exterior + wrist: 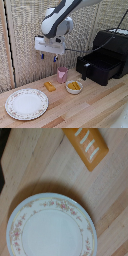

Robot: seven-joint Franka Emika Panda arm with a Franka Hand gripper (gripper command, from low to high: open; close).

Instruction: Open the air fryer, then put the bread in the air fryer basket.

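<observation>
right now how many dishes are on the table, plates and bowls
2. A floral-rimmed plate lies at the exterior view's left front; a small white bowl holding yellow-orange chunks sits right of the bread, before the pink cup. None seem hidden.

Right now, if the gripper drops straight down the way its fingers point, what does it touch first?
Probably the bread. The gripper hangs open above it, though depth is unclear, so it might touch the bare wooden table instead.
</observation>
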